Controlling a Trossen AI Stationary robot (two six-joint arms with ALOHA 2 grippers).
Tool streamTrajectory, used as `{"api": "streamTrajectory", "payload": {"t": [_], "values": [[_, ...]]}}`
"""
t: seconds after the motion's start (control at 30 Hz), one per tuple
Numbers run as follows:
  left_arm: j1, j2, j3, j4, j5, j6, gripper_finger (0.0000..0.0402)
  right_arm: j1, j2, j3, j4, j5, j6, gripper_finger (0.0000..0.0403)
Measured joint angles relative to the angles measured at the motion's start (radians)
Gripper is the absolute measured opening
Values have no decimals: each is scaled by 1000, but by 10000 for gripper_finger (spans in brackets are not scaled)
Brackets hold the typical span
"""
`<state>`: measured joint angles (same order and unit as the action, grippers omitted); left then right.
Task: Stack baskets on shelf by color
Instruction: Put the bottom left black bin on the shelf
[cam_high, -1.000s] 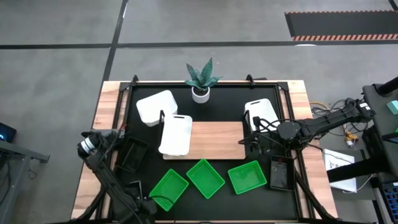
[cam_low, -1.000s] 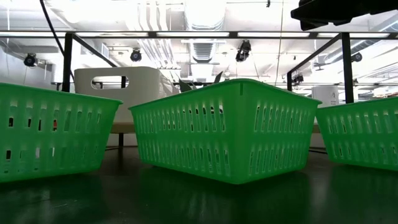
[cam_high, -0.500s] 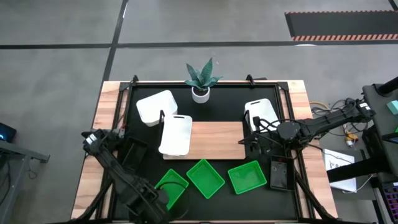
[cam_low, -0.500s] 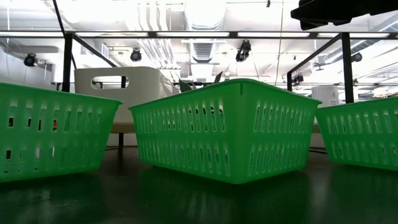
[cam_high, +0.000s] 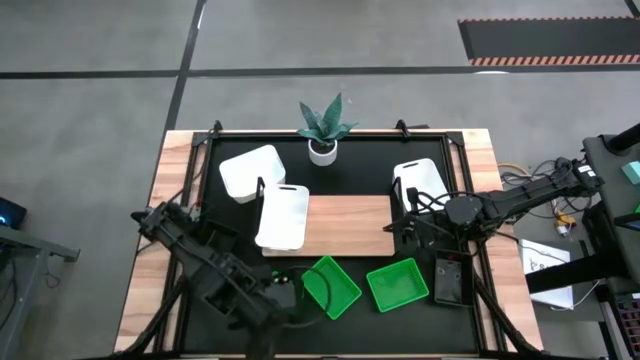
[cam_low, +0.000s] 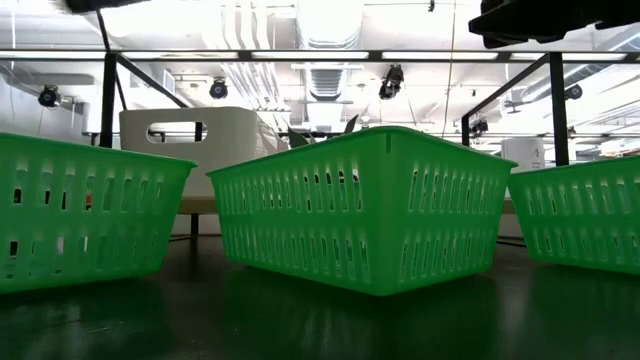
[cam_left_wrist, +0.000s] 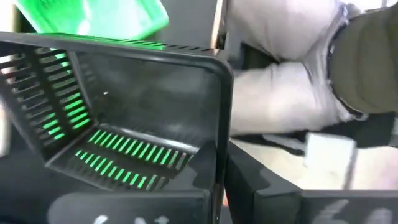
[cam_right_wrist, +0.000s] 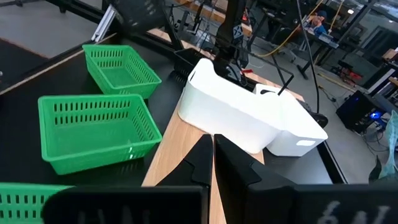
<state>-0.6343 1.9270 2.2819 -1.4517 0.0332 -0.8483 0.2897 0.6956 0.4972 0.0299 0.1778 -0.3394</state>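
a large black table mat covers most of a light wooden table top. in the middle of the mat lies the shelf, a flat light-brown wooden board.

three white rounded plastic baskets are at the back: one lies over the board's left end, one sits on the mat just behind it, and one is behind the board's right end.

three bright green slotted plastic baskets stand in a row on the mat in front of the board: left, middle and right. the left arm covers most of the left one from above.

a black slotted basket lies by the mat's right edge. a small green plant in a white pot stands at the back.

the left gripper is above the left green basket, fingers clamped on the wall of a second black slotted basket, with green showing through its slots. the right gripper is over the board's right end, fingers pressed together and holding nothing.
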Motion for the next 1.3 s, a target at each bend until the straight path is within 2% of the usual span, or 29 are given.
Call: {"api": "streamTrajectory", "payload": {"t": [0.23, 0.33, 0.57, 0.73, 0.9, 1.3], "values": [[117, 11, -2, 4, -181, 185, 0, 0, -24, 39, -132, 7, 10, 9], [174, 31, -2, 10, -227, 256, 0, 0, -59, 49, -187, 7, 31, 9], [269, 112, -3, 91, -232, 502, 0, 0, -181, 50, -315, 7, 84, 9], [326, 178, -3, 90, -232, 589, 0, 0, -258, 42, -352, 7, 117, 9], [367, 235, -4, 93, -234, 624, 0, 0, -295, 29, -356, 7, 120, 9], [406, 308, -4, 99, -249, 631, 0, 0, -288, 26, -342, 7, 132, 9]]}}
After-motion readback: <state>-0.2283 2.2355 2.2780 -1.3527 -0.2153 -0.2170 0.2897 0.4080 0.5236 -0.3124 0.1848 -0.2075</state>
